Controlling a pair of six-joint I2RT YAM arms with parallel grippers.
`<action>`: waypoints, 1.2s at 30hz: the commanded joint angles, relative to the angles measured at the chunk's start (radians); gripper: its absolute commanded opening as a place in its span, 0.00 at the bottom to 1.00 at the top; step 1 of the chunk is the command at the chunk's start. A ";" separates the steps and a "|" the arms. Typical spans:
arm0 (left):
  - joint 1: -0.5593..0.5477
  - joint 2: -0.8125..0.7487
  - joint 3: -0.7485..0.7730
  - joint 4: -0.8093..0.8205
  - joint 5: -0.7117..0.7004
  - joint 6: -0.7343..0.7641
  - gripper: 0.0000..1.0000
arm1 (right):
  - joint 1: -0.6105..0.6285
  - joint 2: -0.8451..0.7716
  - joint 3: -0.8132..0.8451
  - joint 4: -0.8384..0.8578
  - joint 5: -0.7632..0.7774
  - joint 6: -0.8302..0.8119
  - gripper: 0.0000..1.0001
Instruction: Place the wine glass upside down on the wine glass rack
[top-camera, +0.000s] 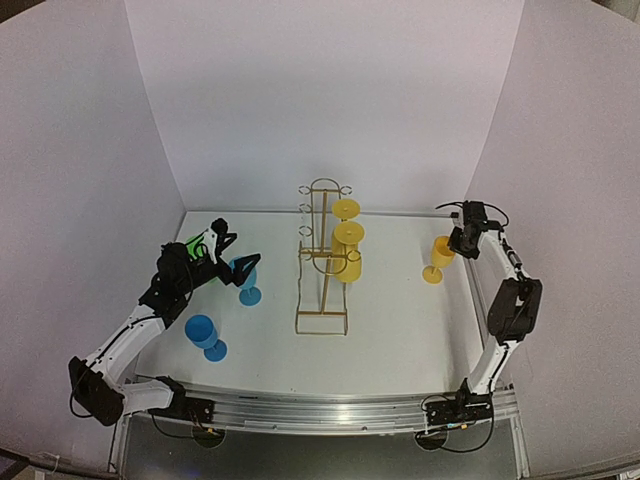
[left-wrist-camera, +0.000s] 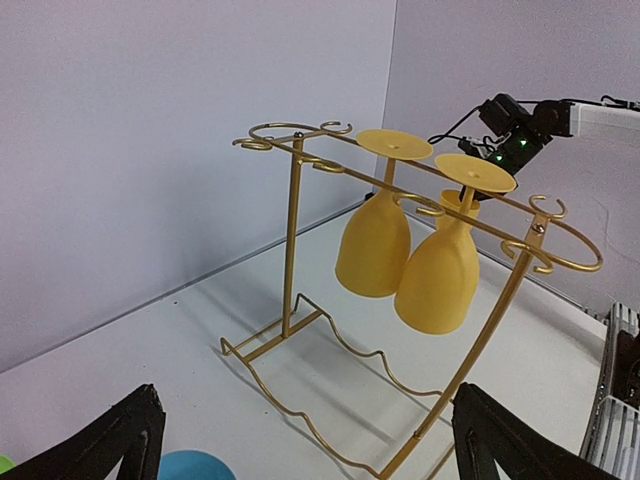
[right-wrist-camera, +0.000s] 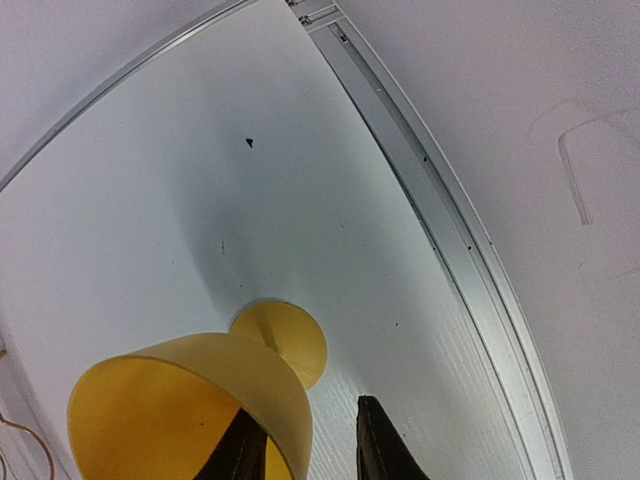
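The right gripper (right-wrist-camera: 305, 405) sits at the yellow wine glass (top-camera: 438, 258), which stands upright on its foot on the counter (top-camera: 400, 330), directly under and just ahead of the fingers. One finger (right-wrist-camera: 238, 452) seems to be inside the bowl and the other outside. A strip of counter shows between the outer finger and the wall, so I cannot tell whether it has a grasp. Taking the bowl looks sensible, since it leaves the stem and foot free to slide into a slot once the glass is inverted.

The wine glass rack (left-wrist-camera: 292, 240) stands well off to this gripper's left. It is straight ahead of the left gripper (left-wrist-camera: 307, 400), which is spread wide and holds nothing.

Two yellow glasses (left-wrist-camera: 375, 250) (left-wrist-camera: 435, 285) hang bowl-down from the rack, caught by their feet. Two blue glasses stand near the left gripper, one (top-camera: 246, 282) just beside it and the other (top-camera: 204, 333) nearer the front edge of the counter. In all there are six glasses, three yellow, two blue and one green, and one rack.
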 joint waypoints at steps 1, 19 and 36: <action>0.005 -0.025 -0.011 0.015 -0.011 0.019 0.99 | 0.001 0.022 0.039 -0.028 0.018 -0.015 0.22; 0.012 -0.026 0.079 0.047 -0.054 -0.189 1.00 | 0.117 -0.346 0.100 0.114 0.075 -0.126 0.00; 0.013 0.029 0.369 0.196 0.148 -0.843 1.00 | 0.727 -0.454 0.037 1.095 0.240 -0.295 0.00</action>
